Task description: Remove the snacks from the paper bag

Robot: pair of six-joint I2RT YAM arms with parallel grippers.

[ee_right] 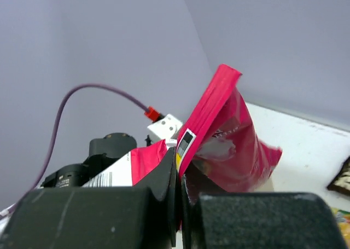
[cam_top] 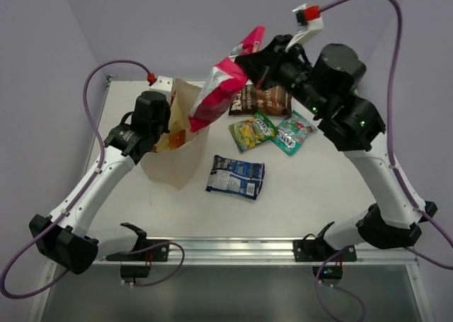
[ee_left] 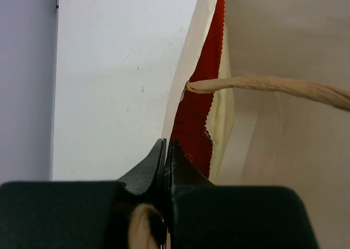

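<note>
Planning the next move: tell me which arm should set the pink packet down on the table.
Right. The right end effector is shut on the pink packet, lifted above the paper bag; the left end effector pinches the bag's rim, so it is occupied.

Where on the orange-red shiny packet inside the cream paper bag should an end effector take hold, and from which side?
Probably its serrated edge seal, reached from above through the mouth of the cream paper bag. The orange-red shiny packet stands on edge against the bag's wall, so only that thin flat strip is exposed; close the jaws across its two faces.
</note>
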